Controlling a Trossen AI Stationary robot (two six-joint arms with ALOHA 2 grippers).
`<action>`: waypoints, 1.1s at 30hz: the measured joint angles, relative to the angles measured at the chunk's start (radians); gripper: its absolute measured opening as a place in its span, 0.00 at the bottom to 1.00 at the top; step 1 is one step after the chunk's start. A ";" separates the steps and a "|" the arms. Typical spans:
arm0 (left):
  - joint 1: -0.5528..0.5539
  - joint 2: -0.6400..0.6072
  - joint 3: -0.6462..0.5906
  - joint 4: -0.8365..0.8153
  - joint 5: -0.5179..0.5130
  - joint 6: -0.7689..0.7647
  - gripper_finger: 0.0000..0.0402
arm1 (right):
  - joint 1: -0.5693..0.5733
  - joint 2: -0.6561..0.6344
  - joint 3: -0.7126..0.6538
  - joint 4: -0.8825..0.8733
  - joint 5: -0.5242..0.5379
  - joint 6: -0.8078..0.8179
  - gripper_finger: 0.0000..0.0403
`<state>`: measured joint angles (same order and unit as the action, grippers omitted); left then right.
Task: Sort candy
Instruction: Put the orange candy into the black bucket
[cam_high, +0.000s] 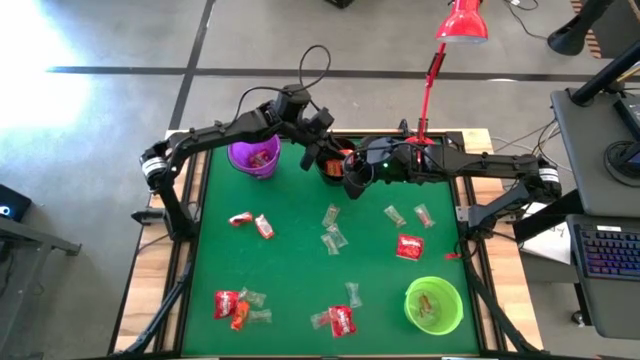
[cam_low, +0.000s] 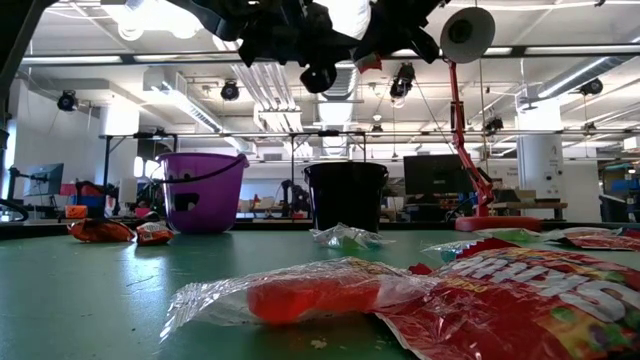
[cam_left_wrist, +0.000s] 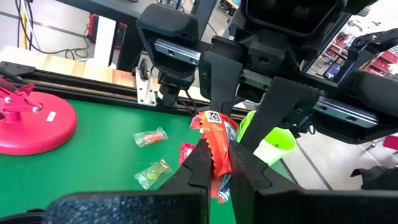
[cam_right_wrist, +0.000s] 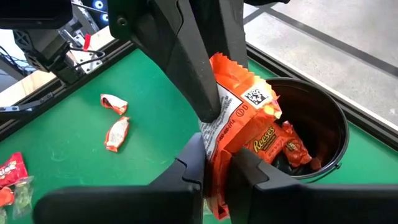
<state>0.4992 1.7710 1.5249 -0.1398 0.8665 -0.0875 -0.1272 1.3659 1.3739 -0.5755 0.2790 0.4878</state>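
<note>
Both claws meet over the far middle of the green worktop (cam_high: 300, 260), directly above the black cup (cam_right_wrist: 311, 134). The left claw (cam_left_wrist: 221, 165) is pinched narrow on an orange Reese's packet (cam_right_wrist: 239, 134), and the right claw (cam_right_wrist: 214, 168) grips the same packet from the opposite side, so the wrapper stands between the two pairs of fingers. The packet hangs well above the black cup's rim, and more orange Reese's packets (cam_right_wrist: 292, 149) lie inside the cup below it.

Just to the left claw's outer side stands the purple cup (cam_high: 254, 157). Beyond the right claw, at the worktop's far edge, is the round base of the red desk lamp (cam_left_wrist: 31, 121). Toward the near edge from both claws, the rest of the candy is scattered: red packets (cam_high: 410, 246), clear greenish sweets (cam_high: 333, 238) and small red-and-white pieces (cam_high: 263, 227). The green cup (cam_high: 434, 305) sits well apart, at the near corner on the right arm's side.
</note>
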 joint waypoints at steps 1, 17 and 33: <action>0.000 0.000 0.000 0.000 0.000 0.000 0.02 | 0.000 0.000 0.000 0.000 0.000 -0.001 0.09; 0.055 0.000 0.000 -0.052 -0.071 0.017 0.02 | -0.005 -0.042 0.002 -0.106 0.062 -0.024 0.40; 0.105 0.050 0.000 -0.246 -0.335 0.165 0.02 | -0.011 -0.111 0.002 -0.128 0.062 -0.051 0.40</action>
<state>0.6044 1.8210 1.5249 -0.3855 0.5314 0.0776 -0.1383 1.2553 1.3754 -0.7036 0.3412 0.4370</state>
